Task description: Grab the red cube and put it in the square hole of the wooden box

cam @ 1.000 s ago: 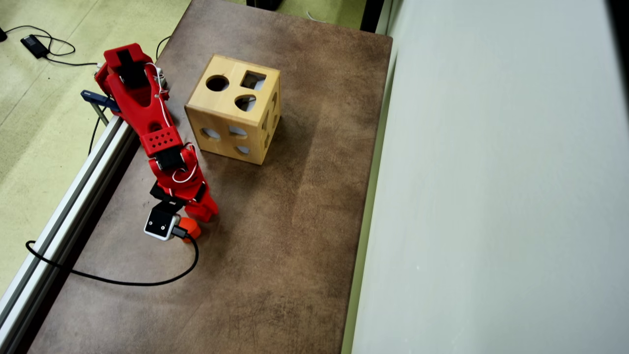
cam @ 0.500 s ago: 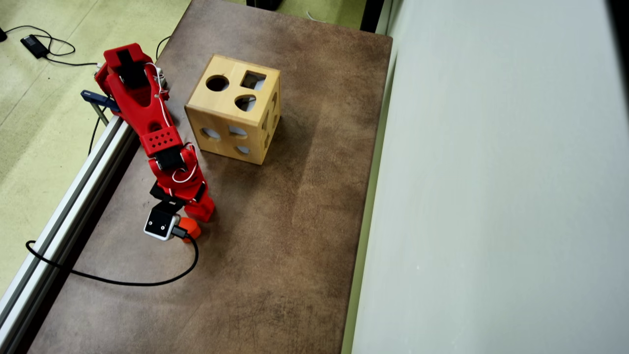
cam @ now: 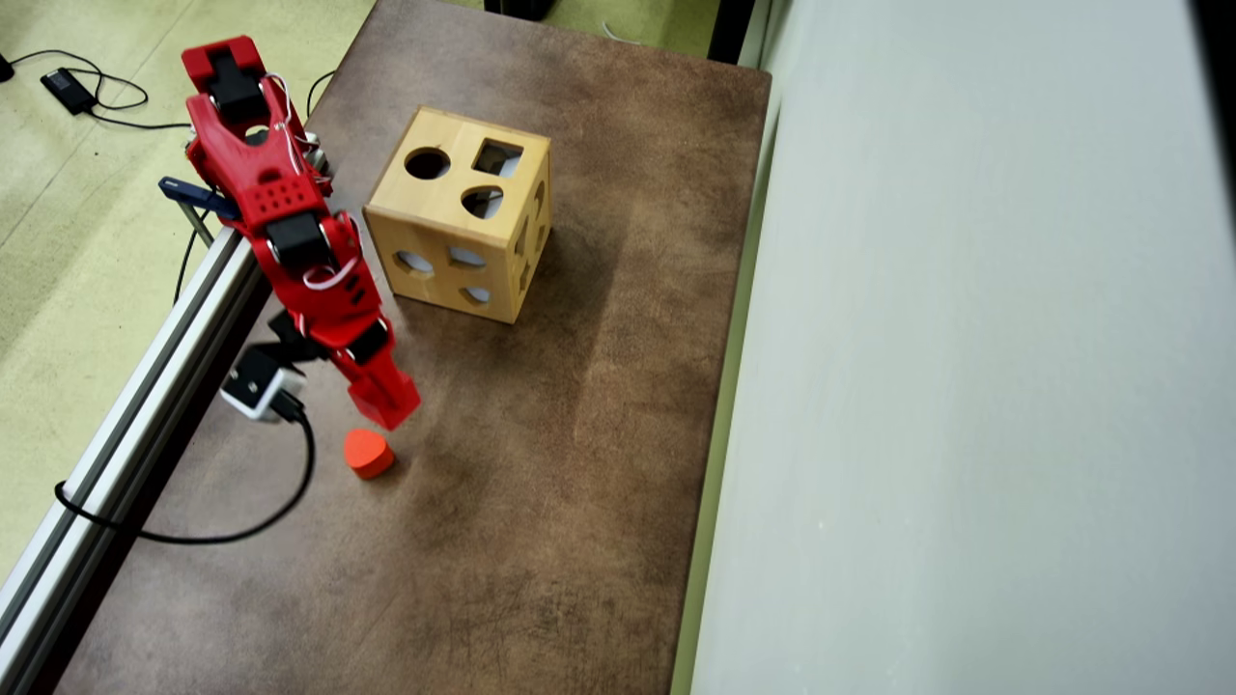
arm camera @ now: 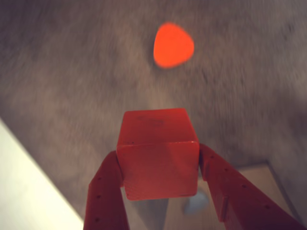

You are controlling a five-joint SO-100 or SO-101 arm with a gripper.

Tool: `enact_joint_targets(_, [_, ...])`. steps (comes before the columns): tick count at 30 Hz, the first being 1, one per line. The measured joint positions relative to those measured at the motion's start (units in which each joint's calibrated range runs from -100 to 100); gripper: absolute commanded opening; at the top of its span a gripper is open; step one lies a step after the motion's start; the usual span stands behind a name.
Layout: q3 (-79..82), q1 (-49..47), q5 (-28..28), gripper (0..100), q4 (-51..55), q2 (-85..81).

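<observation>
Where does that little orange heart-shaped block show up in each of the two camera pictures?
Wrist view: heart block near the top centre, on the table beyond the gripper.
Overhead view: heart block left of centre, just below the gripper.
Shared landmark: the gripper, next to the block in both.

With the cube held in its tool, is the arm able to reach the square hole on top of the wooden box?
Probably yes. The tool is shut on the red cube, lifted off the table. The square hole faces up on the wooden box, near the arm, with nothing over it. The orange heart block lies away from that path.
</observation>
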Motion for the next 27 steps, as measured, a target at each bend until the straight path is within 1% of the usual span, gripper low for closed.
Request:
enact_joint_targets(5, [-12.01,-5.61,-1.47,1,12.59,-2.97])
enact_joint_targets(9, [-23.02,-11.5,-1.95,1,19.77,-3.05])
enact_joint_targets(14, [-27.45,-20.05,-2.39,1,20.66,-4.75])
enact_joint_targets(22, [-27.45,-29.25,-9.67,1,20.74,-5.51])
enact_joint_targets(27, [-23.02,-36.0,-11.72,1,20.74,-11.78])
